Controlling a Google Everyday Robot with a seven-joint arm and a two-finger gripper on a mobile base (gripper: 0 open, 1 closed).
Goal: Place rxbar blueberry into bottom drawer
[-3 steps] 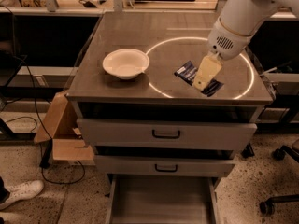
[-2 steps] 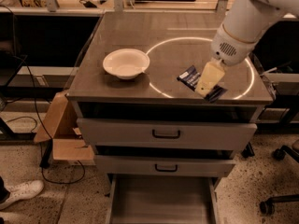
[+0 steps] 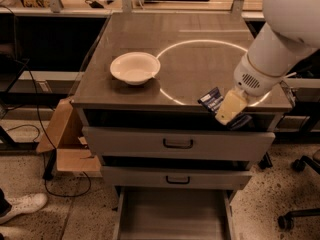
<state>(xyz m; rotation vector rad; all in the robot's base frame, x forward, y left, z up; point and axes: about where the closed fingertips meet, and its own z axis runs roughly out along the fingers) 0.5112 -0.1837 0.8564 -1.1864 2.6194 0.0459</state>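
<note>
The rxbar blueberry (image 3: 212, 100), a dark blue wrapper with white lettering, is held at the front right edge of the cabinet top, partly hidden behind my gripper. My gripper (image 3: 229, 109) with its pale fingers is shut on the bar, at the end of a white arm that comes in from the upper right. The bar hangs over the front edge above the upper drawers. The bottom drawer (image 3: 172, 216) is pulled out below, a shallow grey tray with pale side rails, and nothing shows inside it.
A white bowl (image 3: 134, 68) stands on the left of the grey cabinet top (image 3: 200, 39). Two shut upper drawers with dark handles (image 3: 177, 144) face forward. A cardboard box (image 3: 62, 144) lies on the floor at left, a chair base (image 3: 300, 214) at right.
My gripper has carried the bar from the right part of the cabinet top toward the front edge, closer to the camera and lower.
</note>
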